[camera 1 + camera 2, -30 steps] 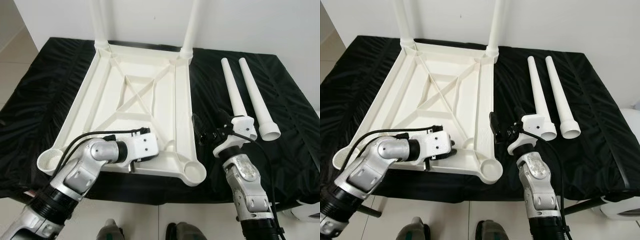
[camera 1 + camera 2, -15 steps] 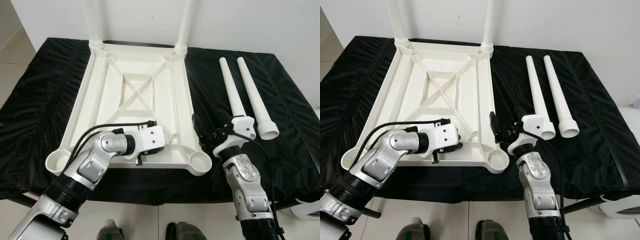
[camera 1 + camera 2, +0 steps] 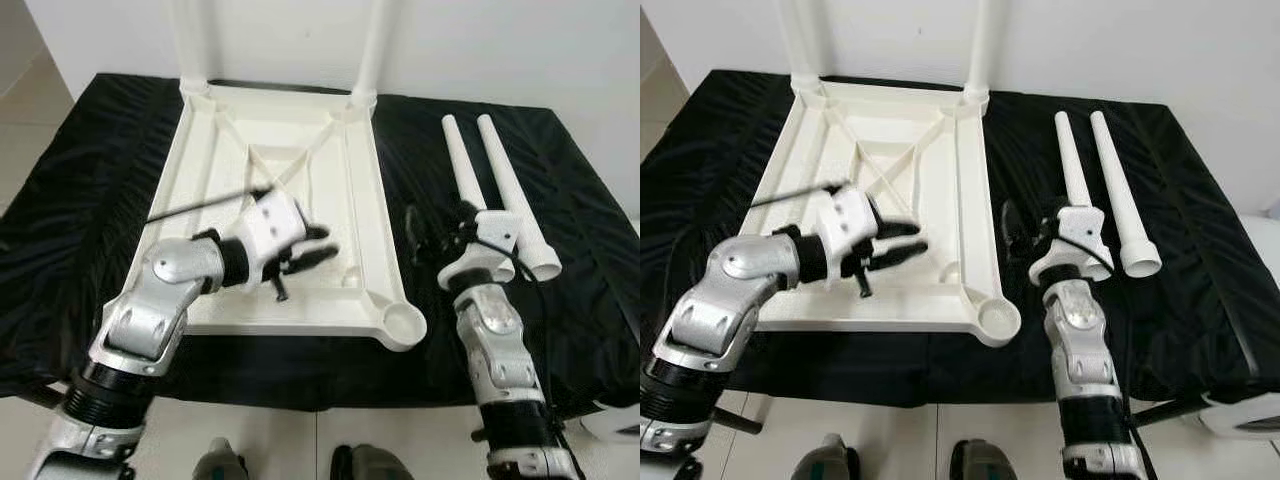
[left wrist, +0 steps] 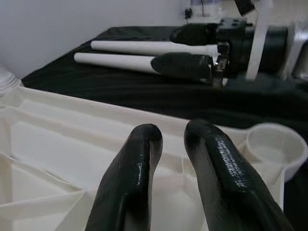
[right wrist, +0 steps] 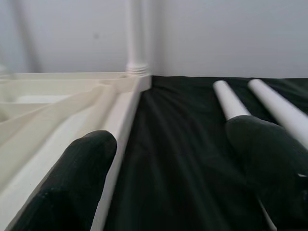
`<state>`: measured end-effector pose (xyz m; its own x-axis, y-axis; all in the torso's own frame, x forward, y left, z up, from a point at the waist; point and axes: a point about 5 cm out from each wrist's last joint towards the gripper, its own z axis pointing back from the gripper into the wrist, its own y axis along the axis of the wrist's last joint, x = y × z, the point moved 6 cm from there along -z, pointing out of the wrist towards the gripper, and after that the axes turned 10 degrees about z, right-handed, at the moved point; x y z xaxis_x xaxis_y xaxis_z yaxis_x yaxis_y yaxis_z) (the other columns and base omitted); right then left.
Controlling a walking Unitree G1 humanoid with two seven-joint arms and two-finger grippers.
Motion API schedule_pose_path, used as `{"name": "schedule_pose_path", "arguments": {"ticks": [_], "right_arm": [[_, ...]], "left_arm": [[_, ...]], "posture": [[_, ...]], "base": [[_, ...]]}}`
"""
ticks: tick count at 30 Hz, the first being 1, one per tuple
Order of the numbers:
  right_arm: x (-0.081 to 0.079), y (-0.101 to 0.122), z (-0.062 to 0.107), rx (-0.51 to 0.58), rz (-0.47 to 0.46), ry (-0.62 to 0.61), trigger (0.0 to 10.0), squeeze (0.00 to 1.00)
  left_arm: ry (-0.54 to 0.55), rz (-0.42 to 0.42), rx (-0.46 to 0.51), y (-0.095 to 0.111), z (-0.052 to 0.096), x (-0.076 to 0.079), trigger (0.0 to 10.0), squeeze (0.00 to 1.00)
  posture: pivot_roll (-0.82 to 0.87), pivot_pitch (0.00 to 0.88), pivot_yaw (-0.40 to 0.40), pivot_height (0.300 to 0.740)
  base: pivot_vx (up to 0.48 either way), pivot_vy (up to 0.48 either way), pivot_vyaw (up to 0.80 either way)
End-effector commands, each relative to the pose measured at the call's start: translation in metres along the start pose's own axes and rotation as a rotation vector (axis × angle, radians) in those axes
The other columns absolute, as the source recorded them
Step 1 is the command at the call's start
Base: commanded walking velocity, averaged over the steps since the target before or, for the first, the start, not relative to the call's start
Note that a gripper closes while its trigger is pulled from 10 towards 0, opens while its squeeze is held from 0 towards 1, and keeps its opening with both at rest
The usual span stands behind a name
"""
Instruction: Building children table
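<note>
The white children's table top [image 3: 200, 180] lies upside down on a black cloth, with two white legs [image 3: 372, 50] standing in its far corners. Its near right corner socket [image 3: 402, 322] is empty. Two loose white legs [image 3: 462, 170] lie side by side to the right. My left gripper [image 3: 312, 245] hovers over the ribbed underside, its fingers [image 4: 139, 149] almost together and holding nothing. My right gripper [image 3: 432, 228] is open above the cloth, between the table's right edge [image 5: 115, 115] and the nearer loose leg [image 5: 228, 98].
The black-covered surface [image 3: 580, 260] ends close in front of me, with tiled floor below. A white wall rises right behind the far edge. A white object [image 3: 620, 422] sits low at the right.
My left gripper has lifted off the table's near edge and swung up over the underside. My right gripper has shifted a little farther away, toward the loose legs.
</note>
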<state>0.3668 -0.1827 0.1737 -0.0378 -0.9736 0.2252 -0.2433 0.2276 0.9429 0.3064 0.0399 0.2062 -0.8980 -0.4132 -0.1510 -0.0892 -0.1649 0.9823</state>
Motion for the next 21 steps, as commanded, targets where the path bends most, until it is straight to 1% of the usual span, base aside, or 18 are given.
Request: {"name": "schedule_pose_path", "arguments": {"ticks": [1, 2, 4, 6, 7, 8, 12, 13, 18, 21], "right_arm": [[0.013, -0.007, -0.005, -0.027, 0.011, -0.062, 10.0, 0.00], [0.013, -0.007, -0.005, -0.027, 0.011, -0.062, 10.0, 0.00], [0.020, -0.007, -0.010, -0.034, 0.015, -0.100, 10.0, 0.00], [0.022, -0.007, -0.012, -0.038, 0.014, -0.110, 10.0, 0.00], [0.031, -0.010, -0.017, -0.059, 0.011, -0.169, 10.0, 0.00], [0.034, -0.010, -0.019, -0.068, 0.019, -0.186, 10.0, 0.00], [0.039, -0.011, -0.023, -0.079, 0.015, -0.224, 10.0, 0.00], [0.042, -0.012, -0.025, -0.090, 0.013, -0.245, 10.0, 0.00], [0.052, -0.027, -0.026, -0.173, -0.008, -0.333, 10.0, 0.00], [0.052, -0.032, -0.025, -0.201, -0.021, -0.349, 10.0, 0.00]], "left_arm": [[0.142, 0.018, 0.004, -0.004, -0.003, -0.019, 10.0, 0.00], [0.142, 0.018, 0.004, -0.004, -0.003, -0.019, 10.0, 0.00], [0.209, 0.047, 0.027, -0.002, -0.008, -0.025, 10.0, 0.00], [0.220, 0.059, 0.037, -0.001, -0.009, -0.026, 10.0, 0.00], [0.258, 0.097, 0.059, 0.001, -0.013, -0.025, 10.0, 0.00], [0.265, 0.107, 0.062, 0.001, -0.015, -0.023, 10.0, 0.00], [0.268, 0.114, 0.065, 0.002, -0.018, -0.018, 10.0, 0.00], [0.257, 0.119, 0.064, 0.001, -0.019, -0.014, 10.0, 0.00], [0.263, 0.154, 0.060, 0.003, -0.021, -0.009, 10.0, 0.00], [0.255, 0.171, 0.049, 0.002, -0.022, -0.005, 10.0, 0.00]], "posture": [[0.04, 0.046, -0.055, 0.740], [0.04, 0.046, -0.055, 0.740], [0.04, 0.045, -0.056, 0.740], [0.04, 0.045, -0.056, 0.740], [0.04, 0.043, -0.060, 0.740], [0.04, 0.043, -0.060, 0.740], [0.04, 0.043, -0.064, 0.740], [0.04, 0.042, -0.066, 0.740], [0.05, 0.040, -0.070, 0.740], [0.05, 0.039, -0.070, 0.740]], "base": [[0.000, 0.000, 0.00], [0.000, 0.000, 0.00], [0.000, 0.000, 0.00], [0.000, 0.000, 0.00], [0.000, 0.000, 0.00], [0.000, 0.000, 0.00], [0.000, 0.000, 0.00], [0.000, 0.000, 0.00], [0.000, 0.000, 0.00], [0.000, 0.000, 0.00]]}}
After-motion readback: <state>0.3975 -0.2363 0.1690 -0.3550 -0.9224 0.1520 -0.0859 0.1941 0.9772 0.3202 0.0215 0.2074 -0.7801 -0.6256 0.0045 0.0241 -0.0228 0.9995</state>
